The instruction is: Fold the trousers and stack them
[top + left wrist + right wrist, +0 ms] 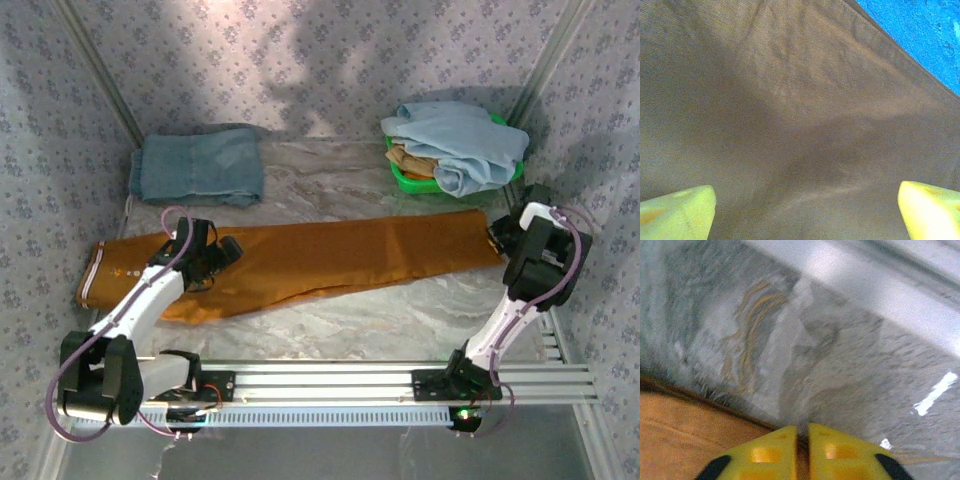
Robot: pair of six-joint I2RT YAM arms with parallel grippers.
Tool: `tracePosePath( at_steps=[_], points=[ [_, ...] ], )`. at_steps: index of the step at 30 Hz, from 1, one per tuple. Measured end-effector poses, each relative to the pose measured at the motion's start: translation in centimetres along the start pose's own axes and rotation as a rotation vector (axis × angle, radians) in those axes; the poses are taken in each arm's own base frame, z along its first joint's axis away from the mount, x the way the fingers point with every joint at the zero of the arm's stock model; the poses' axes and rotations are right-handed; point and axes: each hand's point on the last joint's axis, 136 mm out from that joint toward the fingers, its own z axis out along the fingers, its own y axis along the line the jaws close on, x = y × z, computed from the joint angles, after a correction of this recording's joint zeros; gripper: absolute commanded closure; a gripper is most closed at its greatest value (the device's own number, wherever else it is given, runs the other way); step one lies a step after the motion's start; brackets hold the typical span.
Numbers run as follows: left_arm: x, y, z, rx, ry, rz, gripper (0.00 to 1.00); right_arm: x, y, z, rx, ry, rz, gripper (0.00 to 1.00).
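The rust-orange trousers (340, 255) lie flat and stretched out across the marble table (400, 315), waistband at the left, leg ends at the right. My left gripper (222, 252) hovers over the seat area. Its yellow fingertips (680, 212) stand wide apart, open, with bare cloth (790, 110) between them. My right gripper (500, 238) is at the leg end, low on the table. Its jaws (803, 432) are shut, with a thin strip of orange cloth pinched in the slit. The trousers' edge (685, 435) runs in from the lower left.
A folded grey-blue denim pair (198, 165) rests at the back left. A pale blue garment (460, 145) is heaped over a green basket (398, 176) at the back right. An aluminium rail (400, 380) spans the near edge. Patterned walls close in both sides.
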Motion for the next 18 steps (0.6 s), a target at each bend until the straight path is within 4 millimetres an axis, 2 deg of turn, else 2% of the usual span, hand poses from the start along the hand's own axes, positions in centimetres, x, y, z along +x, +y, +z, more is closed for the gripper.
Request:
tracePosePath(
  at_steps=[1,5,11,18],
  points=[
    [0.0,0.0,-0.1,0.001,-0.001,0.0,0.07,0.4,0.3,-0.1,-0.015,0.012,0.002,1.0],
    [-0.1,-0.1,-0.3,0.007,-0.007,0.0,0.07,1.4,1.3,-0.9,-0.064,0.032,0.0,1.0],
    [0.0,0.0,-0.5,0.012,-0.013,0.0,0.07,1.8,2.3,-3.0,-0.12,0.005,-0.011,1.0],
    [-0.1,-0.1,-1.0,0.021,-0.022,0.001,0.07,3.0,2.0,-2.8,-0.117,0.022,-0.019,1.0]
  ],
)
